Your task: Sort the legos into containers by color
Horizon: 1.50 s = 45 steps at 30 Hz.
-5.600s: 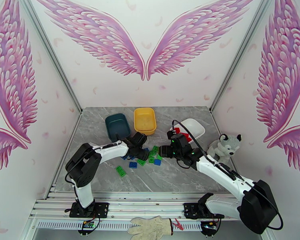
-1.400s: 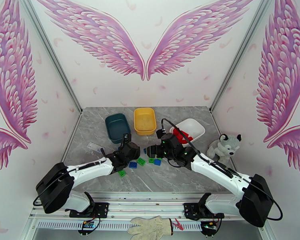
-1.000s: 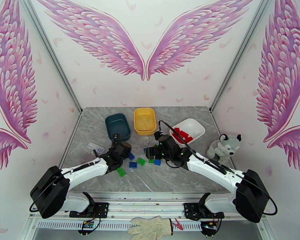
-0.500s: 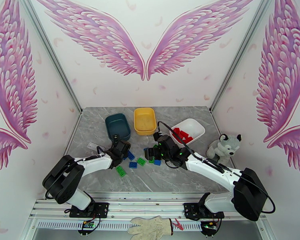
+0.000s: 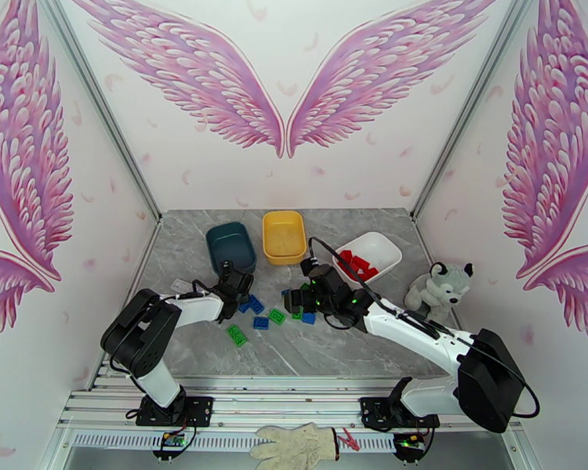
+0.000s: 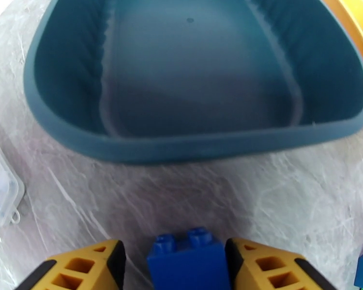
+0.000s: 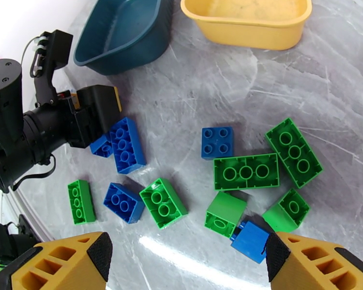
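Observation:
My left gripper (image 6: 176, 264) sits low on the table just short of the empty dark teal tub (image 6: 60, 126), its jaws narrowed around a small blue brick (image 6: 187, 259). The right fingertip touches the brick and a sliver of table shows on its left. From above, the left gripper (image 5: 239, 295) is at the loose bricks' left end. My right gripper (image 7: 187, 250) hangs wide open over several green and blue bricks, including a long green one (image 7: 246, 171) and a long blue one (image 7: 127, 145). Red bricks (image 5: 358, 264) lie in the white tub (image 5: 388, 246). The yellow tub (image 5: 267, 236) is empty.
A small clear plastic box (image 6: 0, 189) lies left of the left gripper. A plush husky (image 5: 435, 287) sits at the table's right edge. A work glove (image 5: 298, 446) rests on the rail in front. One green brick (image 5: 237, 335) lies apart, nearer the front.
The left arm's elbow has swung in toward the table and its jaws have narrowed around the blue brick. The right gripper has hardly moved.

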Motion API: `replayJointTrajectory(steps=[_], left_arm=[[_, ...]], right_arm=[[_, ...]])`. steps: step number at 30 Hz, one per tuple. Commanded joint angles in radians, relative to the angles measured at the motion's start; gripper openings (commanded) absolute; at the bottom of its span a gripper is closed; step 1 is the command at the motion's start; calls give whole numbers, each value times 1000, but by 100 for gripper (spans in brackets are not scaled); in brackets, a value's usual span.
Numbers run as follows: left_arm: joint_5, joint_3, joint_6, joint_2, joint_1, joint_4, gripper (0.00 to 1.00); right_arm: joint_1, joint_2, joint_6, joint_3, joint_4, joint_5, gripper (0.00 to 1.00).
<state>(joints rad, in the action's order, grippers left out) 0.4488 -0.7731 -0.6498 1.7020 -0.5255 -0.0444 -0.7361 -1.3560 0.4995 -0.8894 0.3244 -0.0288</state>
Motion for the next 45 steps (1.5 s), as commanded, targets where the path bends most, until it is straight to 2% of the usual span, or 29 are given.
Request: replayJointTrajectory(steps=[1,5,7,17,22,25,28,34,37,41,45], left_arm=[[-20,-34,19,6,4,12,48],[-31,-24,23,-10,2,12,37],[-35,-13,23,-27,-1,13,35],[6,64,27,-248,-72,-54,32],[29,23,55,-338,-65,-109,34],[38,-47,89,-325,-38,-144,36],[19,-127,115,-270,7,-168,36],[-13,-283,141,-127,85,-173,36],[-25,-357,157,-64,116,-178,43],[-36,-414,167,-18,130,-188,69],[-37,-391,169,-47,115,-188,75]], right_arm=[[-9,-13,-13,9,-1,27,89],[-10,-27,-12,4,-2,21,89],[-9,-30,-10,3,-2,20,89],[-7,-11,0,2,-10,6,89],[-9,-15,45,-49,68,80,98],[-9,-2,59,-51,69,109,99],[-9,35,56,-1,-6,115,99],[-9,77,-33,56,-93,18,99],[-10,58,-69,42,-88,-69,99],[-9,32,-83,47,-108,-125,95],[-10,-14,-94,23,-90,-152,87]])
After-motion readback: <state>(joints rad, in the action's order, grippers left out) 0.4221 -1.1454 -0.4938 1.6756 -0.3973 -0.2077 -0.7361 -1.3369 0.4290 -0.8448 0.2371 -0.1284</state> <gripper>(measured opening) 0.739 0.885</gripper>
